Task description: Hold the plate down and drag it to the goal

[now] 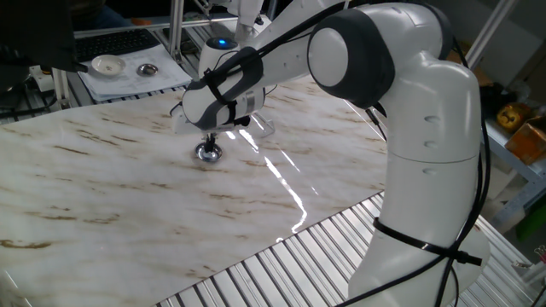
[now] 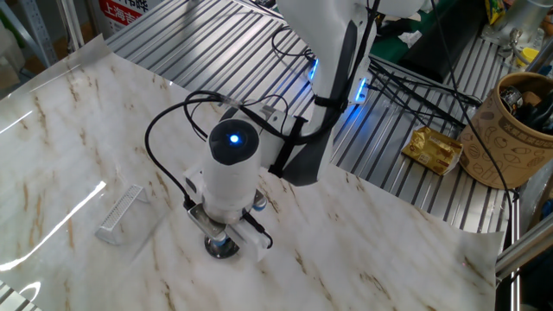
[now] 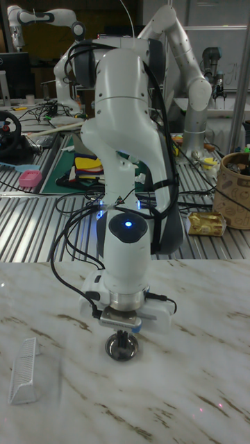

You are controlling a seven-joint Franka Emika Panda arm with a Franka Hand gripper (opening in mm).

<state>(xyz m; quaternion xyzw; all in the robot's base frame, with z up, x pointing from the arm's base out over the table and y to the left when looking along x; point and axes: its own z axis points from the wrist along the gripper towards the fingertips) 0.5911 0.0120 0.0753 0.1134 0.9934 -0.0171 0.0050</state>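
Observation:
The plate (image 1: 207, 153) is a small shiny silver dish lying flat on the marble tabletop, also seen as plate (image 2: 222, 250) and plate (image 3: 122, 349). My gripper (image 1: 209, 143) points straight down with its fingers shut together, their tips pressed into the plate's centre; gripper (image 2: 220, 241), gripper (image 3: 122, 338). The goal (image 1: 262, 128) is a faint transparent patch just right of the plate in one fixed view. In the other fixed view the goal (image 2: 136, 226) lies left of the plate, with a ribbed clear strip (image 2: 119, 212) along its edge. Plate and goal are apart.
A white round dish (image 1: 108, 65) and another metal dish (image 1: 148, 69) sit on a sheet behind the marble table. Ribbed metal decking (image 1: 281, 264) borders the marble. Cables (image 2: 406, 82), a gold packet (image 2: 435, 149) and a brown cup (image 2: 518, 130) lie off to the side.

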